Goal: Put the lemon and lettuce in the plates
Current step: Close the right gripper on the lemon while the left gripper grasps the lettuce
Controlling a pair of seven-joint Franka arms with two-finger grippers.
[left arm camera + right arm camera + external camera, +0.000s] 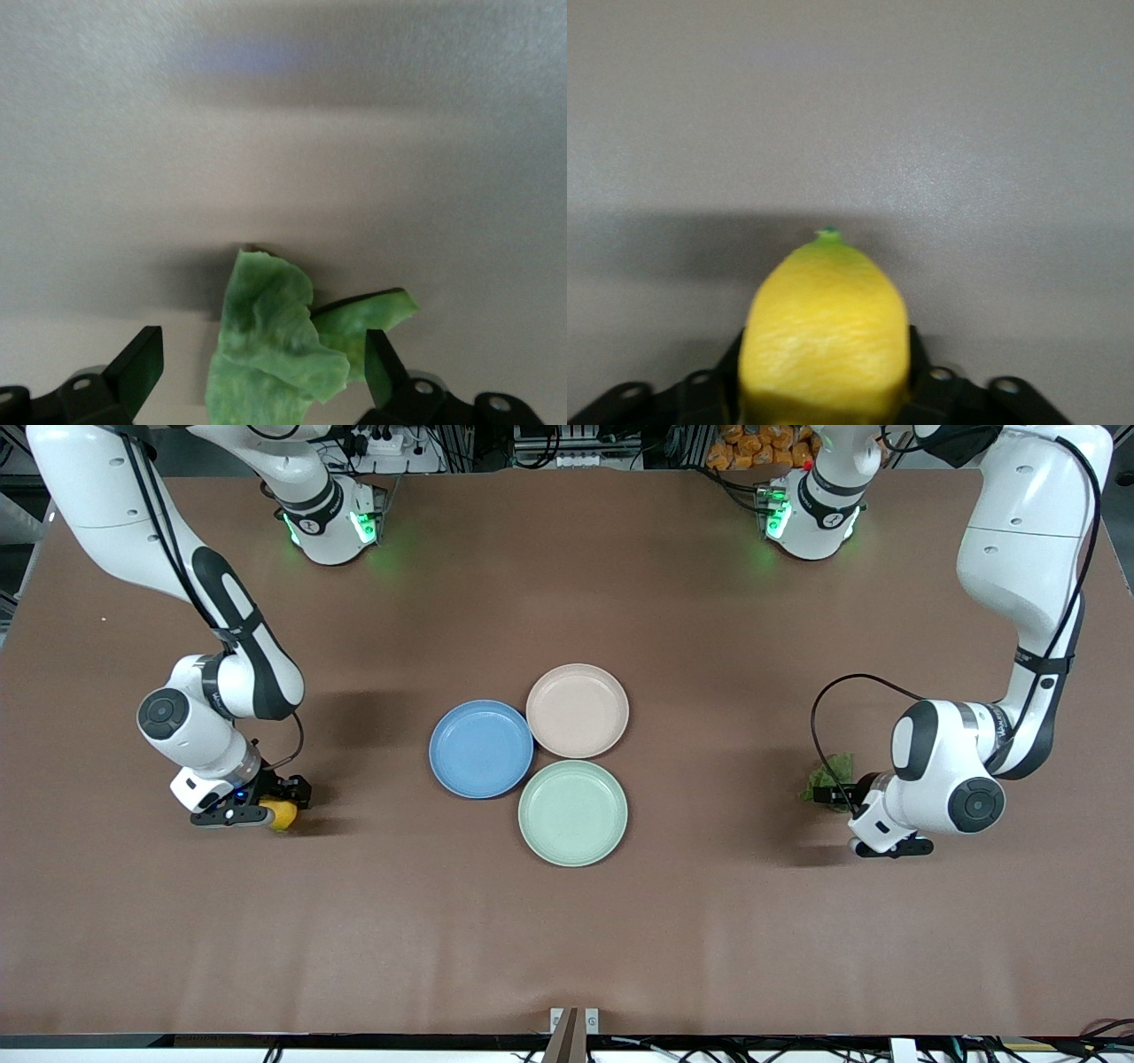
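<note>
Item, right gripper [266, 812]: I see it low at the table [567, 939] toward the right arm's end, fingers [917, 354] clamped against both sides of the lemon [824, 336]; green tip pointing away from the wrist.

Item, left gripper [261, 372]: I see it at the left arm's end, fingers [137, 363] spread wide, the lettuce [275, 345] between them, ungripped, lying on the table.

Item, plates: blue plate [481, 748], beige-pink plate [578, 710], pale green plate [573, 812]; clustered mid-table, rims touching.

Glossy white arm shells with black joint bands, black cables along the links, green lights glowing at both bases.
</note>
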